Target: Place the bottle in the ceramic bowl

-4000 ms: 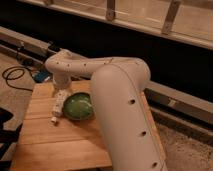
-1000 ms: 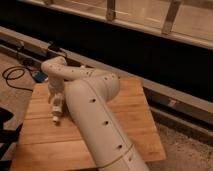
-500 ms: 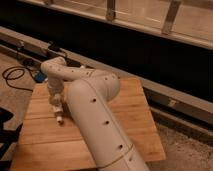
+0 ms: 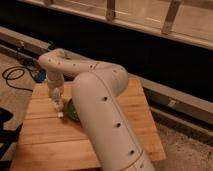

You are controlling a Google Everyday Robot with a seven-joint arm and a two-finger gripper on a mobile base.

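Observation:
My gripper (image 4: 56, 100) hangs at the end of the white arm over the left part of the wooden table (image 4: 45, 145). It is shut and empty, and points down with its lower end just above the wood. The green ceramic bowl (image 4: 71, 111) sits right beside the gripper, to its right. Only a narrow sliver of the bowl shows, because my forearm hides the rest.
My thick white arm (image 4: 100, 115) crosses the middle of the table. A black cable (image 4: 15, 75) and a blue object (image 4: 40, 76) lie on the floor to the left. A dark wall with a rail (image 4: 165, 95) runs behind the table.
The arm has swung, so a sliver of the bowl shows again. The gripper has dropped slightly and moved back, toward the table's far edge.

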